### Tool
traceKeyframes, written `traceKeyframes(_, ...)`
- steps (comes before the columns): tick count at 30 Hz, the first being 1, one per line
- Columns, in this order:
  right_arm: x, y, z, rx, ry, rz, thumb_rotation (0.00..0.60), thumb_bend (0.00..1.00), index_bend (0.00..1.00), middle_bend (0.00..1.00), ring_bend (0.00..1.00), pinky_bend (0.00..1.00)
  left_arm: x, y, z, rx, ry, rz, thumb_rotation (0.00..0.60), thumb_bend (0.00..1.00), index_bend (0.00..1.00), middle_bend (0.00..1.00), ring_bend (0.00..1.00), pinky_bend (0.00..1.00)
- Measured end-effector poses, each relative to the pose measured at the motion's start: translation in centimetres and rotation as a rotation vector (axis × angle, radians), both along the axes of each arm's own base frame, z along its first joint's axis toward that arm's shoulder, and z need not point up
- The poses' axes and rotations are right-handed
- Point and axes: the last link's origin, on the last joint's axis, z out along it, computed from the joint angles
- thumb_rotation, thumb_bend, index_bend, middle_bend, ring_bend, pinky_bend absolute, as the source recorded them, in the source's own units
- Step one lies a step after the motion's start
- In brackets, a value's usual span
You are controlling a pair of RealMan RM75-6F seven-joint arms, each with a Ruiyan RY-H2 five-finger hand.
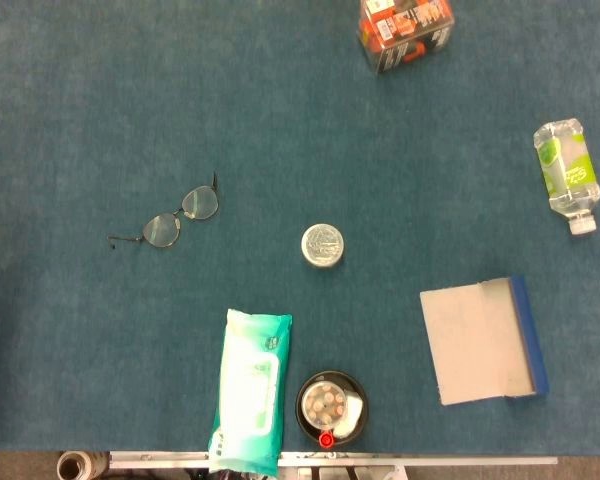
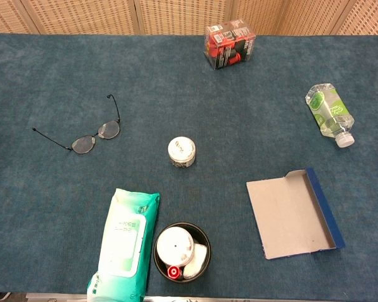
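Observation:
Neither hand shows in the head view or the chest view. A pair of thin-framed glasses (image 1: pixel 168 222) (image 2: pixel 88 135) lies open on the blue table cloth at the left. A small round silver-lidded tin (image 1: pixel 323 246) (image 2: pixel 181 151) sits near the middle. A green pack of wet wipes (image 1: pixel 250 388) (image 2: pixel 124 243) lies at the front edge. Beside it stands a black bowl (image 1: pixel 306 390) (image 2: pixel 203 237) with small items inside.
A flat grey cardboard piece with a blue edge (image 1: pixel 483 342) (image 2: pixel 292 214) lies at the front right. A clear bottle with a green label (image 1: pixel 566 172) (image 2: pixel 329 113) lies on its side at the right. A red and black package (image 1: pixel 404 28) (image 2: pixel 229 45) stands at the back.

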Motion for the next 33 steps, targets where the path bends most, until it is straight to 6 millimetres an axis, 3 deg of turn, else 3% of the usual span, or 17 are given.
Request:
traceKeyframes(11,0.3,0.1,0.2,0.021,-0.027,0.012,0.6,0.33,0.48,0.48,0.38,0.35,-0.1,0.3,-0.8,-0.029,0.001,0.006,0.6,0.48,0.46,0.47,0.36,0.61)
traceKeyframes(20,0.4,0.2,0.6,0.027,-0.05,0.021,0.6,0.33,0.48,0.48,0.38,0.35,1.0,-0.3,-0.9,-0.01,-0.066,-0.077,0.6,0.46,0.36,0.42,0.36,0.6)
traceKeyframes(23,0.4,0.2,1.1,0.023,-0.071,0.025,0.6,0.33,0.48,0.48,0.38,0.35,1.5,-0.5,-0.9,-0.006,-0.104,-0.115,0.6,0.4,0.26,0.33,0.32,0.48)
traceKeyframes(28,0.4,0.3,1.9,0.011,-0.102,0.037,0.6,0.33,0.48,0.48,0.38,0.35,2.4,-0.9,-1.2,-0.086,-0.123,-0.164,0.6,0.22,0.04,0.11,0.14,0.29)
traceKeyframes(33,0.5,0.5,2.5,0.003,-0.116,0.05,0.6,0.33,0.48,0.48,0.38,0.35,3.4,-0.8,-2.0,-0.23,-0.156,-0.191,0.6,0.13,0.0,0.0,0.02,0.22)
